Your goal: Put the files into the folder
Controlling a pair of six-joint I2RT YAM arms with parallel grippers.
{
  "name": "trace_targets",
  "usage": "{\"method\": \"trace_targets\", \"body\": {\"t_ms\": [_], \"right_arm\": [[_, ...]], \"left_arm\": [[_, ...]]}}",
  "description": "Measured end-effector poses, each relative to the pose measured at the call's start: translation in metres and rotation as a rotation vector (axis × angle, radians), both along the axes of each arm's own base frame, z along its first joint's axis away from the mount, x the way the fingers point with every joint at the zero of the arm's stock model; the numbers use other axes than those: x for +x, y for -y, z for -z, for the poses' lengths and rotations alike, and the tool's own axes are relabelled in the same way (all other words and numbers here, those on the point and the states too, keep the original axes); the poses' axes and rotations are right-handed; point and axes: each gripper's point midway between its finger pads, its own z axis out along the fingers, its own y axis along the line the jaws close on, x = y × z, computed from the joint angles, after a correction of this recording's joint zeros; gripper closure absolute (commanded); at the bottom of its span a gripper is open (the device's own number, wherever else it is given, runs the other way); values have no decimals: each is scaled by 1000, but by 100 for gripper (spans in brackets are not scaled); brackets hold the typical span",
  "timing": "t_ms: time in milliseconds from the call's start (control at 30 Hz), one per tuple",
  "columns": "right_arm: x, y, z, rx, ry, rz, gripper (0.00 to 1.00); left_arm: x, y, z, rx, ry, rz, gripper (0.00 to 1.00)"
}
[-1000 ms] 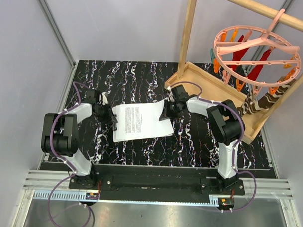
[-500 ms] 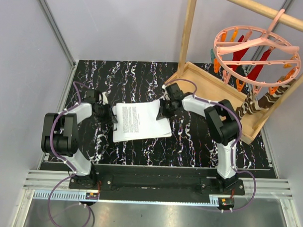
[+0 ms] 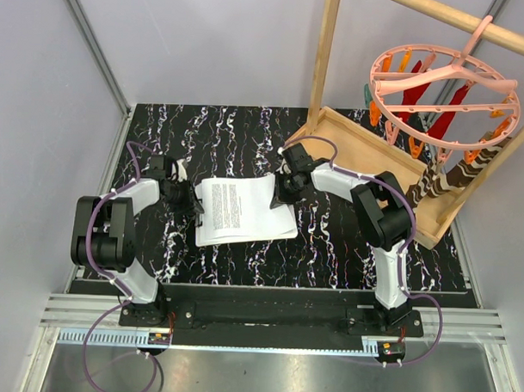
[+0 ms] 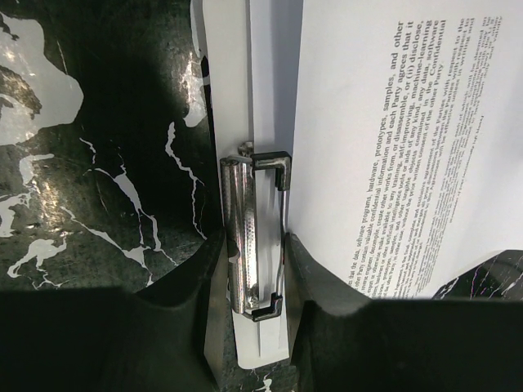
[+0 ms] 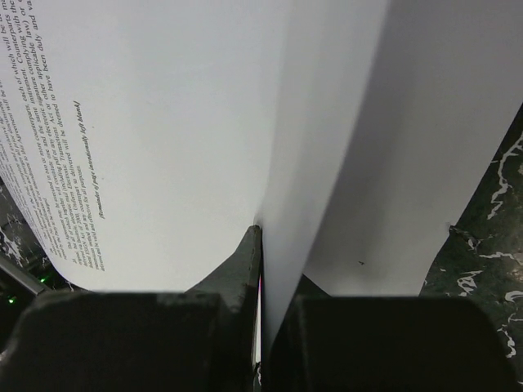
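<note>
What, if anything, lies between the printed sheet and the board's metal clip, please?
Nothing visible does: only a bare strip of the rigid white board separates the thin printed white paper sheet from the small chrome clip, which the left hand grips.

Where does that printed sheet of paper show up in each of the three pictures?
Top external: the printed sheet lies near the centre, on the black table.
Left wrist: upper right, beside the metal clip.
Right wrist: left and centre, curling up from the fingers.
Shared landmark: its block of black text.
</note>
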Motion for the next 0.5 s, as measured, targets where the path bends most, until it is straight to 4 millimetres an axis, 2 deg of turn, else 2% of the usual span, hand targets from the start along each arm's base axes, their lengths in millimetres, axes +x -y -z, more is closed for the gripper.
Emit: {"method": "trace_targets", "body": {"t_ms": [500], "right_arm": [[-3,7,-1,-31,-9,12,92]], "left_arm": [[-1,0,0,0,0,1,100]]}}
